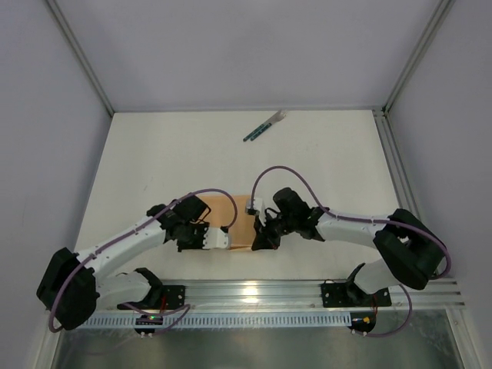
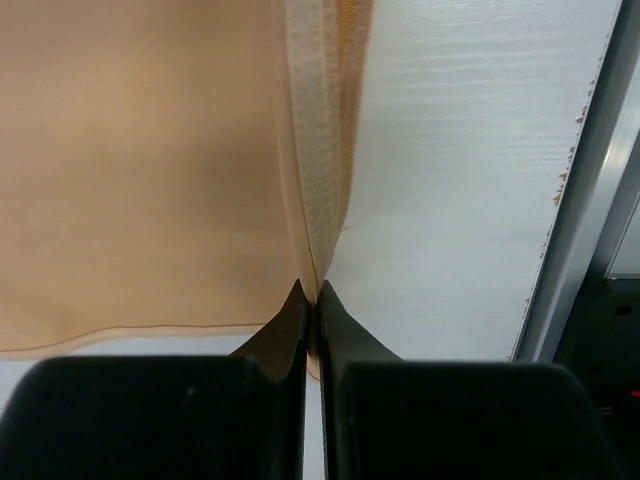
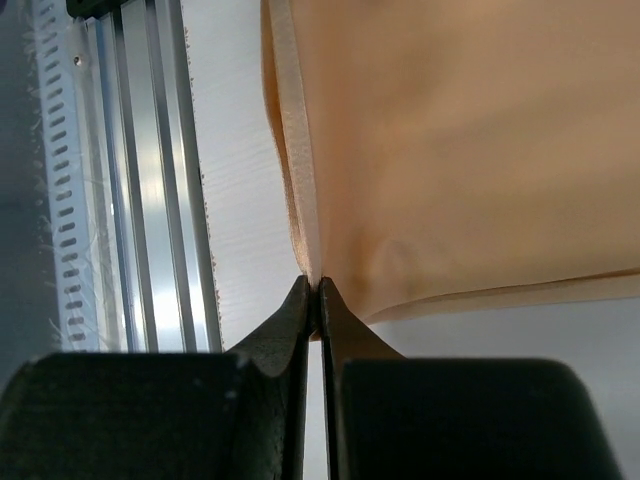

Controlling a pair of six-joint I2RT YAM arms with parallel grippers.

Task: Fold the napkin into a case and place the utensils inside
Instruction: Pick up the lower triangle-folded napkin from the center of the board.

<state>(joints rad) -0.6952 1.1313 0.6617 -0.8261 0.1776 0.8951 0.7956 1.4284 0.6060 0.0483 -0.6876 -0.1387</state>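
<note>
Left tool (image 1: 224, 240) is low over the near-centre of the table (image 1: 154, 169), fingertips pointing nearly straight down. It is clenched on the napkin (image 1: 234, 211). In the left wrist view the left tool (image 2: 312, 292) has its jaws pressed together at the tips, with the napkin (image 2: 150, 150) edge pinched between them; the hem runs straight up from the pinch and the cloth spreads to the left of it.

The napkin lies between the two tools as a small peach rectangle, close to the aluminium rail (image 1: 254, 292); much of it is hidden under the wrists.

Right tool (image 1: 257, 238) faces the left one and also grips the napkin. In the right wrist view the right tool (image 3: 312, 288) nips the napkin (image 3: 480, 150) at its hem, with the cloth spreading right and the rail (image 3: 150, 200) to the left.

Utensils (image 1: 264, 127) lie together at a slant on the far side of the table, well apart from the napkin, untouched.
</note>
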